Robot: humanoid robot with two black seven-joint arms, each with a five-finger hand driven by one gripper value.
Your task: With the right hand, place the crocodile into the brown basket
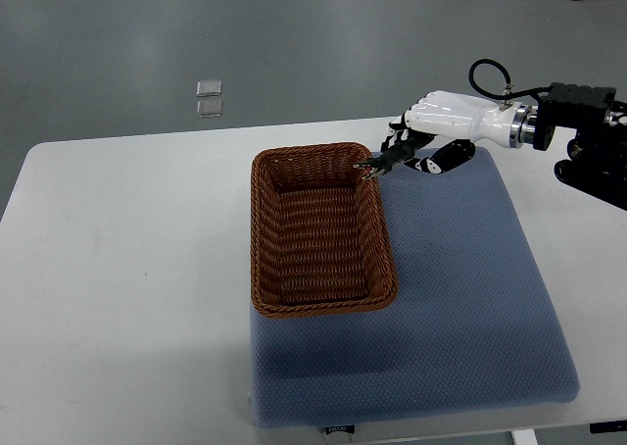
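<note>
Top view shows the crocodile (384,159), a small dark green toy, pinched in the fingers of the right hand (423,131) and held at the far right corner of the basket (320,231), its snout reaching just over the rim there. The hand is white, fingers curled down around the toy, and its arm (578,131) comes in from the right edge above the table's far side. The basket is brown wicker, rectangular and bare inside, so its whole floor is open below the toy. It sits on the left part of a blue-grey mat (460,308), its left wall about level with the mat's left edge. Right of the basket the mat is bare out to its own edge. The white table (118,269) stretches wide and clear to the left.
</note>
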